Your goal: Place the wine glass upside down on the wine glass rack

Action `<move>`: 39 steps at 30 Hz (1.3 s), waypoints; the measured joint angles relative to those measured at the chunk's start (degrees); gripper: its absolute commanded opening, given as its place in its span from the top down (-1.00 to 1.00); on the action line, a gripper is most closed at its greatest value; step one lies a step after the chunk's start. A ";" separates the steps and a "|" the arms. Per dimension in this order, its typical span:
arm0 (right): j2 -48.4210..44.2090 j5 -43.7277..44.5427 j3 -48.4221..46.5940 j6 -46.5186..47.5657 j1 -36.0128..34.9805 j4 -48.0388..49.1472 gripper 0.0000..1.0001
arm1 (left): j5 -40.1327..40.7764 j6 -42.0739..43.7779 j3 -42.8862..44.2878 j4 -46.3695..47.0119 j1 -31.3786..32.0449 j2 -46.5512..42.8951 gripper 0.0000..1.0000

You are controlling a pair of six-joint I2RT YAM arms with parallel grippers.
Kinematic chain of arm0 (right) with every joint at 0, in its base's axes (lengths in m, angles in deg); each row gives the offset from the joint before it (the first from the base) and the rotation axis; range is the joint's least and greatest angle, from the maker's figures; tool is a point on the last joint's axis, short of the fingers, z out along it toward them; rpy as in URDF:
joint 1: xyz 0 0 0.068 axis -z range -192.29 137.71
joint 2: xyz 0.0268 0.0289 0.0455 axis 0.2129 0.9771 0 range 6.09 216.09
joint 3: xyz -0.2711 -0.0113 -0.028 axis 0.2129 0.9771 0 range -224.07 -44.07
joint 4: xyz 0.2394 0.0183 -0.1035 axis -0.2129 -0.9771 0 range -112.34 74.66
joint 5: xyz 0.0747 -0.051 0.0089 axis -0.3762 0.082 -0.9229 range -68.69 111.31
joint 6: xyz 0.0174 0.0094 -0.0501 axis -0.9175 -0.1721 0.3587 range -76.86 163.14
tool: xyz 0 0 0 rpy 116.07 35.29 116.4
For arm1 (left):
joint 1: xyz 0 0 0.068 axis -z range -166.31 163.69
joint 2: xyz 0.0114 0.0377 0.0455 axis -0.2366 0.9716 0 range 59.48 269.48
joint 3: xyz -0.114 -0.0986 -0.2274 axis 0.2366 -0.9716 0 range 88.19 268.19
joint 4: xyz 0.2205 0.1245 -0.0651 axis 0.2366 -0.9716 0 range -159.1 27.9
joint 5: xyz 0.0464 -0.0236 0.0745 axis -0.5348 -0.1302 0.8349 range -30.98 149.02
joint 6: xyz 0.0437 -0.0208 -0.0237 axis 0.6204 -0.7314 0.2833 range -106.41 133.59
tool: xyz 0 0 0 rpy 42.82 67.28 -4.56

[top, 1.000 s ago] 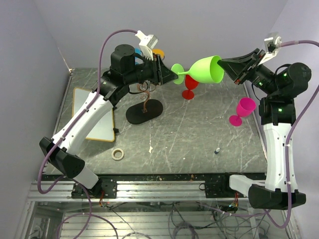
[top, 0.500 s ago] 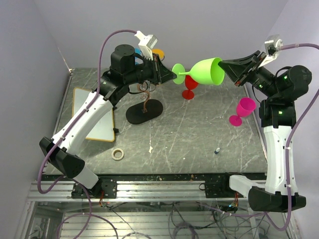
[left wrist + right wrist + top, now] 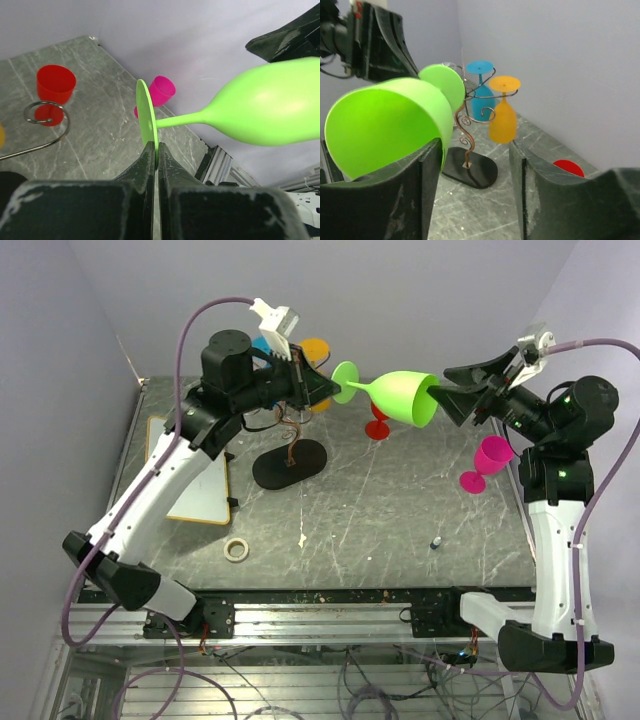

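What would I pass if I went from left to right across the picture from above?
Roll of tape → wine glass rack → green wine glass, held up in the air → pink wine glass.

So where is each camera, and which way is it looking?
Top: high behind both arms, looking down on the table; both arms show.
Left wrist: on the left gripper, facing along its fingers pinching the green glass foot.
Right wrist: on the right gripper, open by the glass rim, facing the rack.
All three share the green glass.
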 measured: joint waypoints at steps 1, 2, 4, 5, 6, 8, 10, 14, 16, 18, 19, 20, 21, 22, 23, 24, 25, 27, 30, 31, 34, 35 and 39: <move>-0.15 0.00 -0.02 0.87 -0.02 -0.94 -0.22 | 0.24 0.07 -0.20 -0.37 -0.42 -0.76 0.86; -0.31 -0.02 -0.11 2.10 -0.07 -2.12 -0.28 | 0.50 0.24 -0.39 -0.68 -0.87 -1.53 0.86; -0.57 -0.09 -0.59 4.63 -0.07 -4.87 -0.36 | 1.60 1.03 -0.66 -1.62 -2.21 -3.52 0.86; -0.66 -0.17 -1.01 5.97 -0.09 -6.40 -0.43 | 1.66 1.07 -0.66 -1.66 -2.29 -3.63 0.86; -0.74 -0.26 -1.51 7.37 -0.11 -7.98 -0.50 | 2.27 1.55 -0.66 -1.95 -2.67 -4.13 0.86; -0.81 -0.26 -2.75 10.43 -0.11 -11.63 -0.61 | 3.19 2.32 -0.66 -2.40 -3.50 -5.07 0.86; -0.81 -0.22 -4.42 14.43 -0.11 -16.37 -0.66 | 4.39 3.63 -0.66 -3.08 -4.11 -6.14 0.86; -1.16 0.00 -6.93 21.75 -0.11 -24.48 -0.69 | 6.80 7.10 -0.66 -4.52 -4.52 -8.24 0.86; -1.97 0.09 -6.73 25.57 -0.11 -28.09 -0.70 | 8.50 10.10 -0.66 -5.57 -4.52 -9.38 0.86; -2.67 0.02 -6.16 28.41 -0.11 -30.53 -0.71 | 9.94 13.55 -0.66 -6.56 -4.52 -10.34 0.86; -3.04 0.00 -5.55 29.75 -0.11 -31.50 -0.72 | 10.69 15.17 -0.66 -7.19 -4.52 -10.78 0.86; -3.52 0.00 -4.70 31.23 -0.11 -32.46 -0.72 | 11.69 17.57 -0.63 -8.09 -4.52 -11.39 0.86; -3.98 -0.02 -3.52 33.00 -0.11 -33.44 -0.73 | 12.63 20.00 -0.61 -8.83 -4.52 -11.87 0.86; -4.33 -0.07 -2.32 34.47 -0.11 -34.14 -0.74 | 13.53 21.92 -0.61 -9.60 -4.52 -12.37 0.86; -4.57 -0.07 -1.22 35.78 -0.11 -34.49 -0.75 | 14.45 24.55 -0.61 -10.49 -4.52 -12.87 0.86; -4.87 -0.20 0.48 37.51 -0.11 -34.51 -0.76 | 15.23 27.56 -0.61 -11.52 -4.52 -13.42 0.86; -5.25 -0.33 2.93 39.08 -0.11 -34.14 -0.77 | 15.87 30.80 -0.61 -12.66 -4.52 -13.99 0.86; -5.88 -0.61 8.81 41.68 -0.11 -33.70 -0.78 | 16.79 37.00 -1.03 -14.53 -4.52 -15.45 0.86; -4.35 -1.25 15.02 44.50 -0.11 -33.66 -0.79 | 18.53 45.35 -3.08 -17.29 -4.52 -18.60 0.86; -2.97 -1.55 16.33 45.51 -0.11 -33.79 -0.81 | 18.95 47.56 -3.41 -18.29 -4.52 -19.32 0.86; 1.49 -2.89 18.97 47.93 -0.11 -33.79 -0.84 | 20.28 55.78 -3.78 -22.12 -4.52 -21.16 0.86; 2.38 -3.23 19.69 48.48 -0.11 -33.94 -0.85 | 20.57 57.88 -3.91 -23.06 -4.52 -21.42 0.86; 2.75 -3.67 22.29 49.22 -0.11 -33.44 -0.88 | 21.33 65.99 -5.14 -26.45 -4.52 -21.73 0.86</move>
